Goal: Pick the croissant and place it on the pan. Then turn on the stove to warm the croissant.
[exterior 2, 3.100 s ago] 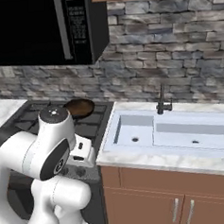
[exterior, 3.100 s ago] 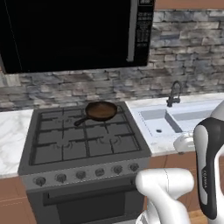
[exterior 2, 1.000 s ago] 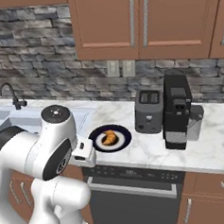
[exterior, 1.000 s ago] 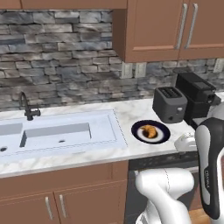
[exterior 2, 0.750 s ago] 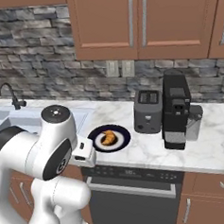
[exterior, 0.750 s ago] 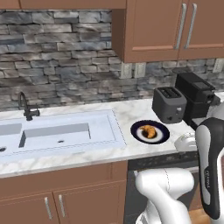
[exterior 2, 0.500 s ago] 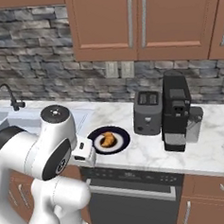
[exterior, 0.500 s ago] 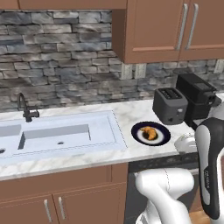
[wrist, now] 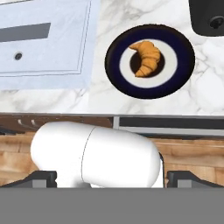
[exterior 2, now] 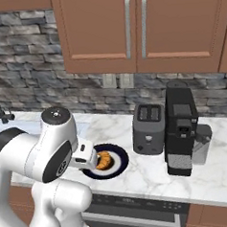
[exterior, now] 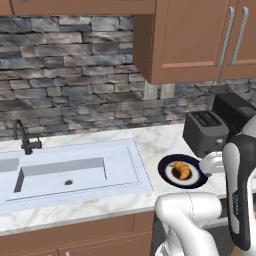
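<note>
left base view: base had driven along the counter from the stove; the earlier stove-and-pan picture gave way to sink (exterior: 70, 172), then plate (exterior: 184, 172) and toaster (exterior: 205, 132). In the last second the picture only crept sideways.
meaning: drive looked about finished; pick not started, reach for the croissant (exterior: 180, 170) likely next.
right base view: croissant (exterior 2: 104, 160) lay on the plate (exterior 2: 117, 167), just beyond the hand; toaster (exterior 2: 148, 128) and coffee machine (exterior 2: 182, 130) further off.
hand view: croissant (wrist: 146, 57) was a golden curved crescent, centred on the dark blue plate with a white ring (wrist: 150, 84), well ahead of the hand.
gripper (wrist: 110, 178): held nothing; wide or narrow, cannot tell.
</note>
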You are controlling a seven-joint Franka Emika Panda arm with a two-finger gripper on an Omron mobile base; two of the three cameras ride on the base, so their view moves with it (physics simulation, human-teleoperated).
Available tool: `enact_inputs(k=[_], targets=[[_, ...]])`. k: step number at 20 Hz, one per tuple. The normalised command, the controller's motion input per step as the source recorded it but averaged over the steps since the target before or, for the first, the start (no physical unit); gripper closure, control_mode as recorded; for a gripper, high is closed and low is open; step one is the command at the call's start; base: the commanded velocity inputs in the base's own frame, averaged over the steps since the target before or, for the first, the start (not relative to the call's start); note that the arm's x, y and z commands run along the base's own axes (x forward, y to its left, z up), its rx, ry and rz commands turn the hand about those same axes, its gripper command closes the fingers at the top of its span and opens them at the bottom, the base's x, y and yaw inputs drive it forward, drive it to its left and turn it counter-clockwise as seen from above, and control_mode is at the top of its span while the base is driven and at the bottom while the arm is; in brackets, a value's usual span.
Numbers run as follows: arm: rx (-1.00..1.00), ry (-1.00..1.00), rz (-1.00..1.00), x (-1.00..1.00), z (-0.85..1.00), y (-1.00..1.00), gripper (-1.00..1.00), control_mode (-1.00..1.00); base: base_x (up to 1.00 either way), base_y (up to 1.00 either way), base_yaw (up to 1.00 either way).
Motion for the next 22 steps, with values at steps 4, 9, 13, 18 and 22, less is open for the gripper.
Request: enact_inputs(k=[4, 9, 13, 18, 22], targets=[[0.0, 0.0, 0.0, 0.0, 0.0, 0.0, -1.0, 1.0, 0.29, -0.14, 0.0], [0.0, 0.0, 0.0, 0.0, 0.0, 0.0, -1.0, 1.0, 0.01, -0.08, 0.0], [0.0, 0.0, 0.0, 0.0, 0.0, 0.0, -1.0, 1.0, 0.0, -0.04, 0.0], [0.0, 0.0, 0.0, 0.0, 0.0, 0.0, -1.0, -1.0, 0.0, 0.0, 0.0], [0.0, 0.0, 0.0, 0.0, 0.0, 0.0, -1.0, -1.0, 0.0, 0.0, 0.0]])
